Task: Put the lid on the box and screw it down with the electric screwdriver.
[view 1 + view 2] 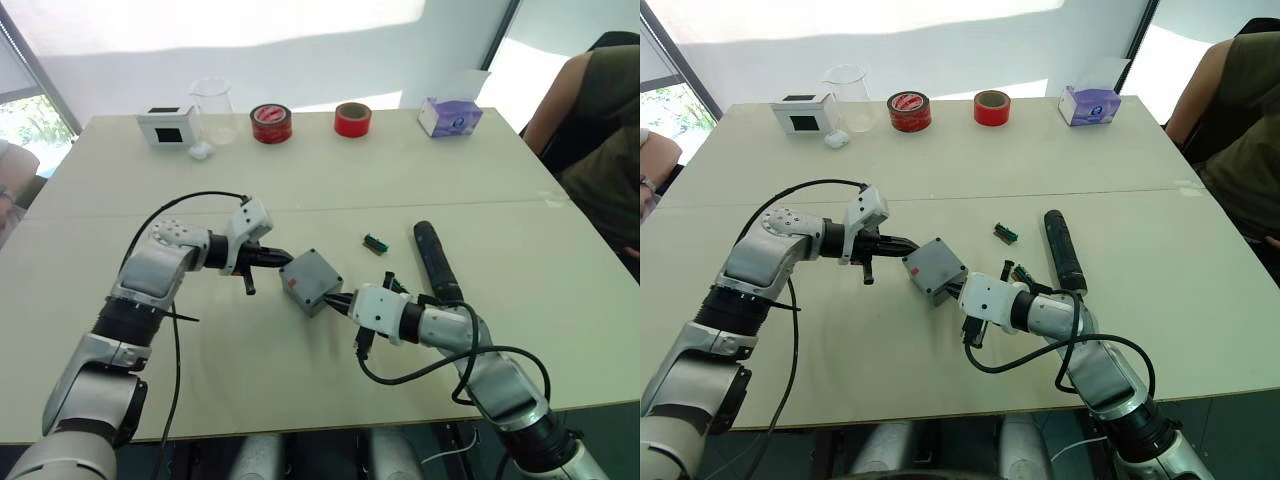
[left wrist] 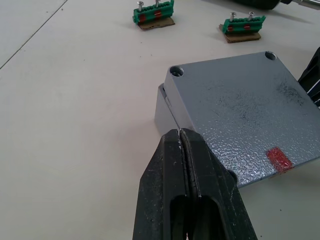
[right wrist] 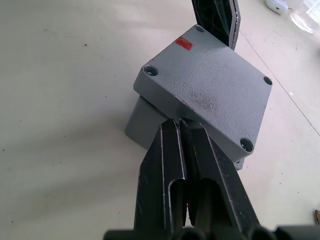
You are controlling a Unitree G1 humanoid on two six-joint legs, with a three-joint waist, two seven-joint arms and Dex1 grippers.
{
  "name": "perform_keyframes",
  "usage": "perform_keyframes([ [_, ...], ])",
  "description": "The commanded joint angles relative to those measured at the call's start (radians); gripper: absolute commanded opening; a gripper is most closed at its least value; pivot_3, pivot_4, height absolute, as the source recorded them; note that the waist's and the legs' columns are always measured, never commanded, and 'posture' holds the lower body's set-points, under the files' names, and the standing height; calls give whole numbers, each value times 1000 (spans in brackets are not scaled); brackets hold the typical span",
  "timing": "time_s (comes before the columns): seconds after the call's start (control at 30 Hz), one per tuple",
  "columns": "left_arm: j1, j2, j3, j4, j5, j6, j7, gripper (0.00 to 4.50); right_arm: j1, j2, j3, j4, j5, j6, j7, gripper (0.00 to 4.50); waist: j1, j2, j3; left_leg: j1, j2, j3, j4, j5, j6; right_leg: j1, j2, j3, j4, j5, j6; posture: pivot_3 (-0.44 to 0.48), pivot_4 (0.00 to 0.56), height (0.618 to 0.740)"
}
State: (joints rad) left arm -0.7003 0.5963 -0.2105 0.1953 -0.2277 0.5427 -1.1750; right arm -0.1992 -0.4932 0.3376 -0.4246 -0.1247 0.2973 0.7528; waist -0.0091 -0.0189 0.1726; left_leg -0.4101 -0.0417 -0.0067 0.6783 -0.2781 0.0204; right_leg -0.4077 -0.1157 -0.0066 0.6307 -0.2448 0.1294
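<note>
The grey lid (image 2: 240, 115) with a red mark lies on top of the grey box (image 3: 142, 122), slightly askew, so a box corner (image 2: 161, 107) shows beside it. They sit mid-table (image 1: 311, 281). My left gripper (image 2: 180, 132) is shut, its tips against the lid's left edge. Shut as well, my right gripper (image 3: 181, 122) touches the lid's opposite edge from the right (image 1: 345, 299). The black electric screwdriver (image 1: 436, 261) lies on the table just right of the box, behind my right forearm.
Two small green terminal blocks (image 2: 154, 11) (image 2: 242, 24) with screws lie beyond the box. Along the far edge stand a white box (image 1: 165, 124), a glass beaker (image 1: 212, 110), two red tape rolls (image 1: 271, 123) (image 1: 352, 119) and a purple tissue box (image 1: 450, 115). A person (image 1: 600, 130) sits at the right.
</note>
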Motion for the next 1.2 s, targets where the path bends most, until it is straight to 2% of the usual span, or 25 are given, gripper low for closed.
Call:
perform_keyframes([
  [0.03, 9, -10, -4, -51, -21, -5, -22, 0, 1, -5, -29, -27, 6, -21, -22, 77, 0, 0, 0, 0, 0, 0, 0, 0, 0, 0, 0, 0, 0, 0, 0, 0, 150, 740],
  [1.2, 5, -56, -4, -9, 9, -58, 6, 0, -16, 5, -32, -21, 6, -8, -33, 77, 0, 0, 0, 0, 0, 0, 0, 0, 0, 0, 0, 0, 0, 0, 0, 0, 150, 740],
])
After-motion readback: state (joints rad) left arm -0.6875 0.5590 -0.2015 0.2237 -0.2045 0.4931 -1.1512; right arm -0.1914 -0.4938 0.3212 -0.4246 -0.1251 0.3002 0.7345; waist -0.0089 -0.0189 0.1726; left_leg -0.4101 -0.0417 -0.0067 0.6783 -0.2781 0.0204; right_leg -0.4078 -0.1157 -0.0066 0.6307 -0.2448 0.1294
